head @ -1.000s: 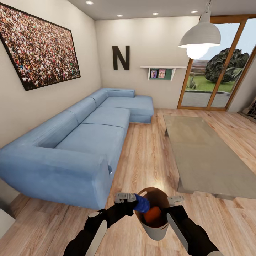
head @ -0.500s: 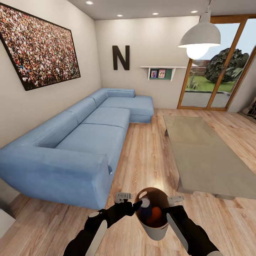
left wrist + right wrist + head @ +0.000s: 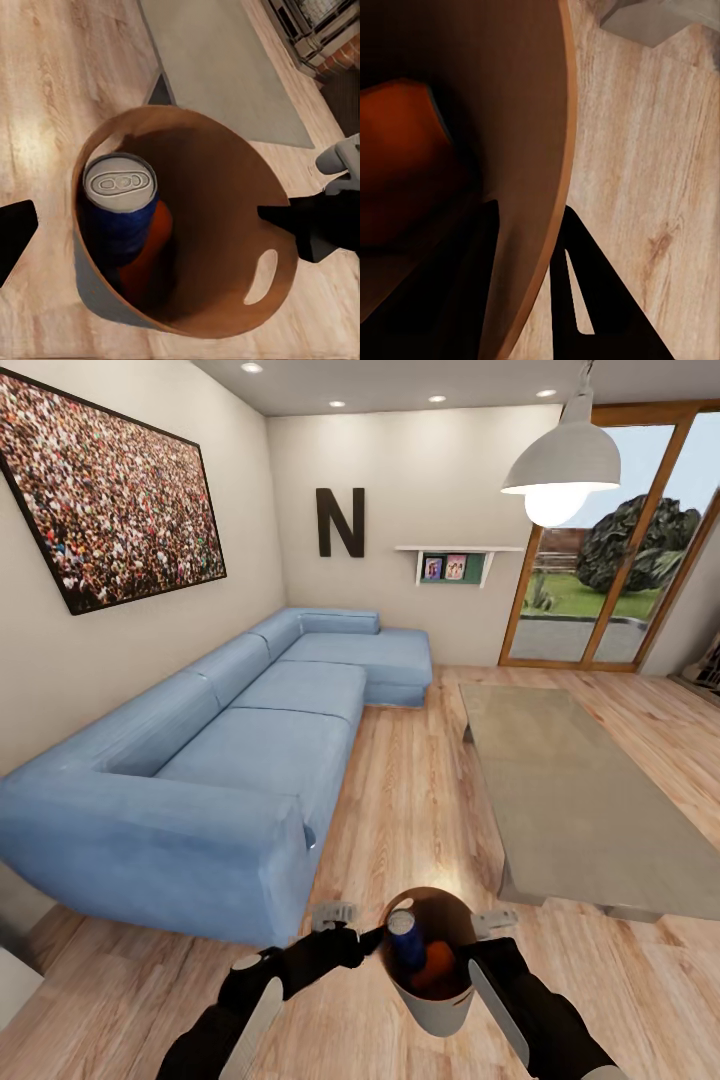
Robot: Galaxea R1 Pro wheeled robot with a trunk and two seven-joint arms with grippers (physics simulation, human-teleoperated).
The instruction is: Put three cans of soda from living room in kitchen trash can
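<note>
The tash can (image 3: 440, 1015), pale grey outside and brown inside, hangs low in front of me over the wood floor. My right gripper (image 3: 478, 952) is shut on its right rim; the right wrist view shows one finger (image 3: 472, 262) inside the wall (image 3: 525, 112) and the other outside. A blue can of soda (image 3: 405, 940) with a silver top stands inside, leaning on an orange can (image 3: 432, 963). From the left wrist I look down on the blue can (image 3: 120, 195), the orange can (image 3: 146, 255) and the oval handle hole. My left gripper (image 3: 362, 938) is open beside the left rim.
A blue sectional sofa (image 3: 220, 760) fills the left side. A long low grey table (image 3: 580, 800) stands at the right, its near corner just beyond the bin. Bare plank floor runs between them. Glass doors (image 3: 610, 560) lie at the far right, and a pendant lamp (image 3: 560, 460) hangs above.
The blue can, held tilted over the bin by my left gripper a second ago, now stands inside it. The left gripper has let go and drawn back to the left.
</note>
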